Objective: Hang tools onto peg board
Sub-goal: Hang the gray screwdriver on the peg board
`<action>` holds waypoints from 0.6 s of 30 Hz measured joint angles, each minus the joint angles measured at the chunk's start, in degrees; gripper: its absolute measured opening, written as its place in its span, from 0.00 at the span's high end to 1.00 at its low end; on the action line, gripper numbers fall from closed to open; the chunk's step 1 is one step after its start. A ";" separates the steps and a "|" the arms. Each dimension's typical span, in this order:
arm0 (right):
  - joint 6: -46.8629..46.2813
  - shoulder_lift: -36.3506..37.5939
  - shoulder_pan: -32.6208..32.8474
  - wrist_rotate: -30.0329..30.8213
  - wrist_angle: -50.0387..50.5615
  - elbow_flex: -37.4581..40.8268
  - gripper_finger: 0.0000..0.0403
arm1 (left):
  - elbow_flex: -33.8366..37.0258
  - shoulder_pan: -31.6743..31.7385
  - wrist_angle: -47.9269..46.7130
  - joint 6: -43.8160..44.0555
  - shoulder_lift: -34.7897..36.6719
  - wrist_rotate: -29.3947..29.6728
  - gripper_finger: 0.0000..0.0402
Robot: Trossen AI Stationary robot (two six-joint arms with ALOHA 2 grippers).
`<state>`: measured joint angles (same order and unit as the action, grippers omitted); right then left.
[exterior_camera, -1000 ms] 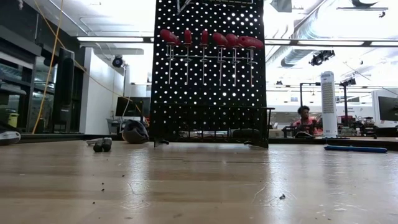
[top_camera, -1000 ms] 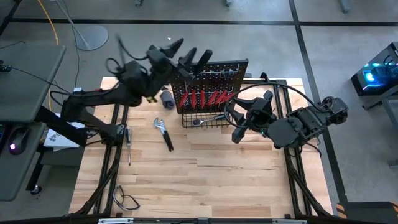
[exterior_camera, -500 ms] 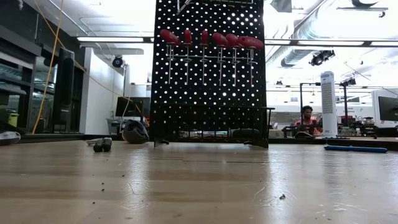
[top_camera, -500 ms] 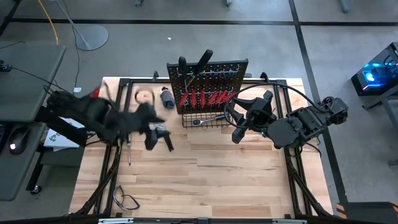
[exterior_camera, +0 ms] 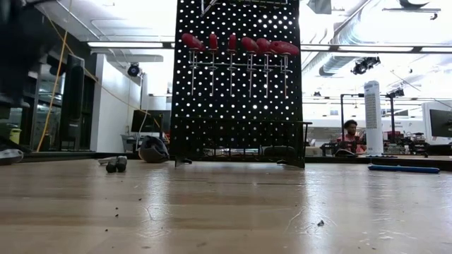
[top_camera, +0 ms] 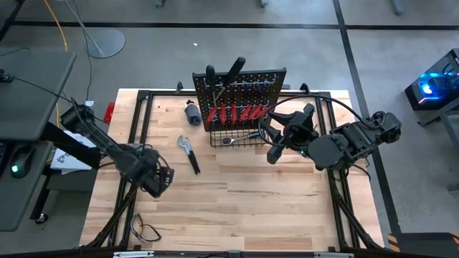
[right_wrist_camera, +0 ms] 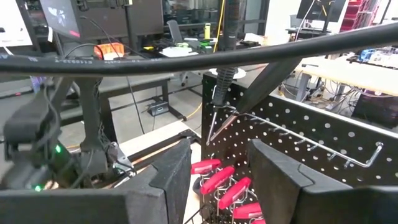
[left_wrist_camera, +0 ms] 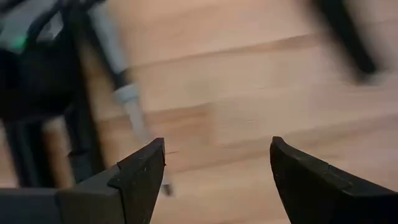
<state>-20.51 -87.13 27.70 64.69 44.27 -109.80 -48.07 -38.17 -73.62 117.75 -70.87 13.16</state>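
The peg board (top_camera: pixel 240 97) stands upright at the table's far middle, with several red-handled screwdrivers (exterior_camera: pixel 236 46) hanging from its hooks. A silver wrench (top_camera: pixel 237 137) lies in the wire basket at its base. Pliers (top_camera: pixel 188 152) lie flat on the wood in front of it. My left gripper (top_camera: pixel 159 179) hangs open over the table's left part, pointing down. In the left wrist view a grey screwdriver (left_wrist_camera: pixel 127 99) lies on the wood just outside one of its fingers. My right gripper (right_wrist_camera: pixel 219 149) is open and held high, level, right of the board.
A black-handled tool (top_camera: pixel 192 113) lies left of the board. A blue-handled tool (exterior_camera: pixel 402 168) lies on the table in the low view. A pair of safety glasses sits at the near left corner. Black frame rails (top_camera: pixel 136 129) run along the table's sides. Bare wood spans the near middle.
My left gripper has swung from high beside the board's top left corner toward the table's near left. It has dropped low over the wood and tipped over, so that it points down. Its fingers have stayed open.
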 joint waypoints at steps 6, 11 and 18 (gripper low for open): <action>0.02 0.00 -0.04 0.00 0.02 0.00 0.62 | 7.04 -2.85 1.80 13.72 -5.79 -6.53 0.33; 0.02 0.00 -0.04 0.00 0.04 0.00 0.62 | 8.12 -0.20 2.11 15.74 -12.42 -6.59 0.33; -0.12 0.00 -0.06 -0.28 0.07 0.00 0.62 | 8.29 4.79 4.45 16.32 -21.54 -4.67 0.33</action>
<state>-20.63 -87.13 27.64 64.40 44.34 -109.80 -39.77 -33.38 -69.17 134.07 -92.41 8.49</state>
